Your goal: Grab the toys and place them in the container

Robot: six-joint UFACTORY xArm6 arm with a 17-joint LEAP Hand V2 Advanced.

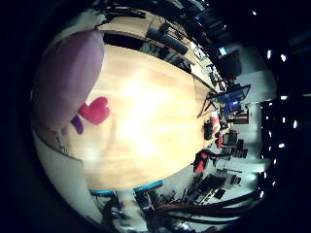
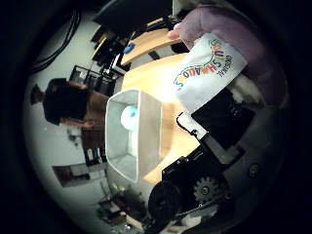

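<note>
Purple plush toy [image 1: 68,82] filled our palm views; it looked soft and light. We could not tell how our fingers [image 2: 214,170] sat around it. Our container [image 2: 131,134] stood on the table [image 1: 146,111].

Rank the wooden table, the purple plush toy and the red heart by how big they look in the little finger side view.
1. wooden table
2. purple plush toy, though it sits close to the camera
3. red heart

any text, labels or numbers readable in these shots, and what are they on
White tag on the purple plush toy: an arch of multicoloured letters over a small dark line, reading 'SQUISHMALLOWS' and 'ORIGINAL'.
Lit screen in the room beyond the table: too small to read.
Container and pink heart toy: no print shows.
</note>
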